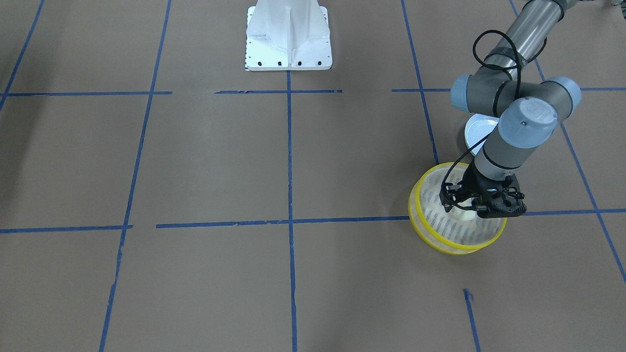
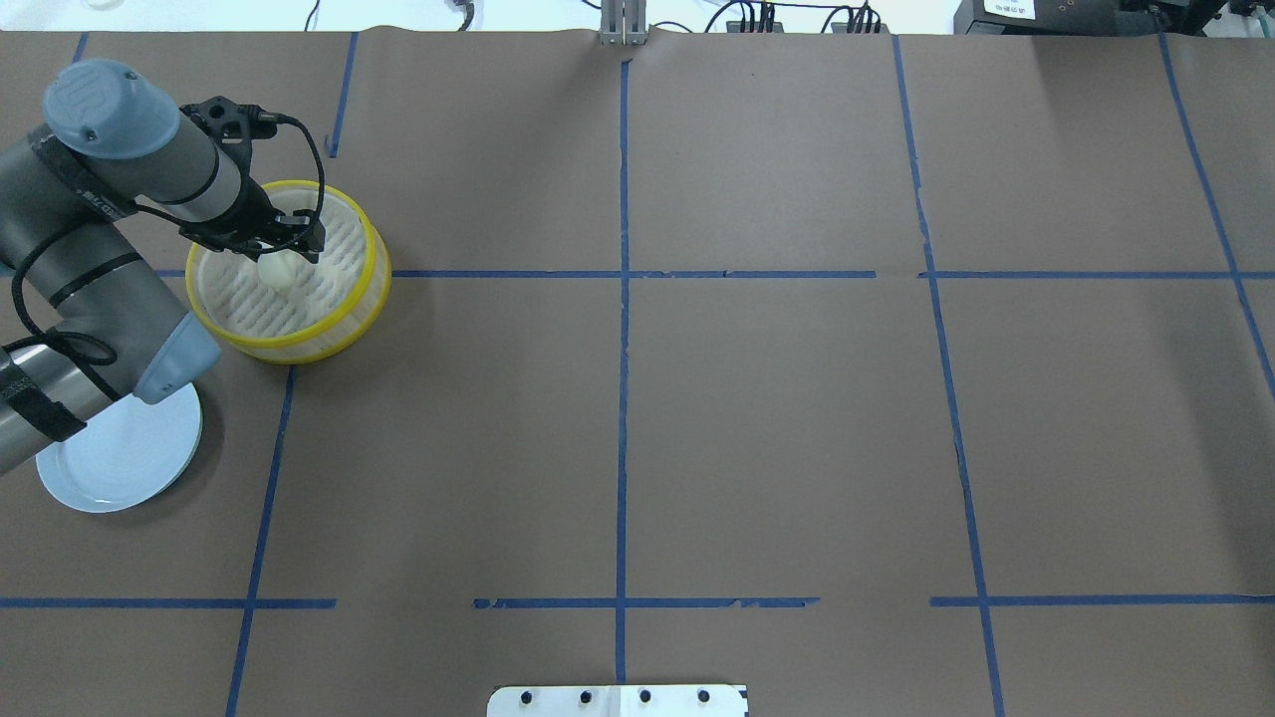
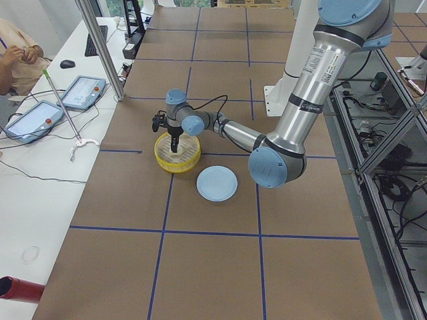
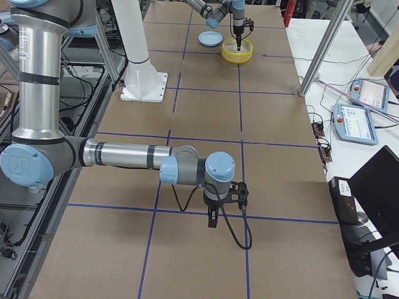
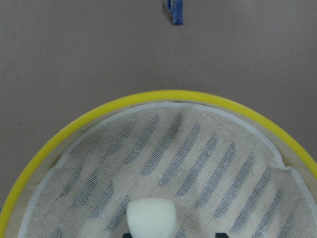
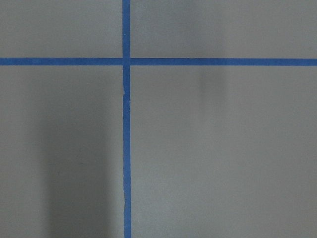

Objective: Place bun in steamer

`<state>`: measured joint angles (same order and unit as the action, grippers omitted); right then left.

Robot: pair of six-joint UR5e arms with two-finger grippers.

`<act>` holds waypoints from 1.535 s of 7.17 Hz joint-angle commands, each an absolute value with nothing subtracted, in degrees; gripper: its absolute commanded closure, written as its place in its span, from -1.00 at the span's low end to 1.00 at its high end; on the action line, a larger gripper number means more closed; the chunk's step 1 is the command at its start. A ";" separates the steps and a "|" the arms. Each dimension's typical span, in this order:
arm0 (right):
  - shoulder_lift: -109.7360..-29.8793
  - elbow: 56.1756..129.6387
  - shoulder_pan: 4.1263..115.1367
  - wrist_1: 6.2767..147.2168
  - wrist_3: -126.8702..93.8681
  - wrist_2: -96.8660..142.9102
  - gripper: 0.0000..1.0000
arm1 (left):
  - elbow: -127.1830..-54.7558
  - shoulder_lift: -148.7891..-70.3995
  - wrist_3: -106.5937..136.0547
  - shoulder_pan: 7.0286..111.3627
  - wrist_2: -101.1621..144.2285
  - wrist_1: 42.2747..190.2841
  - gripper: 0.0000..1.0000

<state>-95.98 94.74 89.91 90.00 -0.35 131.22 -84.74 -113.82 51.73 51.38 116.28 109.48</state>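
The bun (image 5: 151,218) lies on the mesh floor of the yellow-rimmed steamer (image 5: 171,95), so the placing looks all but done. The left pincer (image 1: 467,208) hangs over it, spread wider than the bun. Lifting clear seems all that is left. The right pincer (image 4: 212,221) hovers well apart; I cannot tell if it is spread. The tabletop (image 2: 777,428) is brown paper gridded with blue tape (image 2: 622,398). A light blue plate (image 2: 120,463) lies near the steamer, and tablets (image 3: 80,90) sit on a side bench.

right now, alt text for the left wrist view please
A small cream-white soft bun sits low in frame inside a round yellow-rimmed steamer basket with a mesh-covered slotted bottom. Beyond lies the brown paper table with a blue tape scrap.
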 commanded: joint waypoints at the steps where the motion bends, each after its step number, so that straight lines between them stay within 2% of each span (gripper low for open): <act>1: -95.98 94.75 89.91 90.00 -0.35 131.22 -1.00 | -84.99 -113.73 51.59 51.33 116.28 109.51 -0.54; 2: -95.98 94.75 89.91 90.00 -0.35 131.22 -1.00 | -87.25 -113.12 51.59 51.50 116.54 109.16 -0.70; 4: -95.98 94.75 89.91 90.00 -0.35 131.22 -1.00 | -91.91 -113.03 51.16 55.88 117.07 108.20 -0.75; 6: -95.98 94.75 89.91 90.00 -0.35 131.22 -1.00 | -93.68 -109.10 43.32 61.58 120.66 107.23 -0.77; 11: -95.98 94.75 89.91 90.00 -0.35 131.22 -1.00 | -93.52 -89.07 2.37 82.65 130.47 107.14 -0.90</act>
<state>-95.98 94.75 89.91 90.00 -0.35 131.22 -93.92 -93.47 11.96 77.01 126.67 107.43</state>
